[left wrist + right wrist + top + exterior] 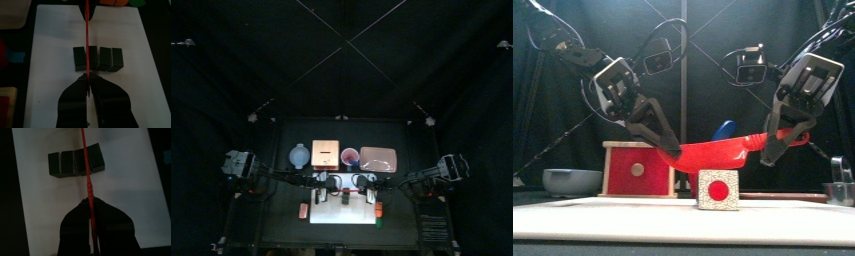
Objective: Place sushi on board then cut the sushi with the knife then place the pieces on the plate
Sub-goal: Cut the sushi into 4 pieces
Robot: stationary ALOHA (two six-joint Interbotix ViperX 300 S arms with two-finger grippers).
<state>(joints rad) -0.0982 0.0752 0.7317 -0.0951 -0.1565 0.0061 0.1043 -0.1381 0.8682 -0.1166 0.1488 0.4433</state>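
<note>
Dark-green sushi roll [718, 189], its near end white with a red dot, lies near the middle of the white cutting board [593, 212]. Just over it I hold the red knife [720, 155], edge down, along the seam between one end block and the other three; whether the blade touches the roll I cannot tell. My left gripper [673, 152] is clamped on one end of the knife, my right gripper [772, 152] on the other. Behind the board stand the wooden box [637, 170], the blue-grey bowl [569, 180] and the pink tray [378, 158].
</note>
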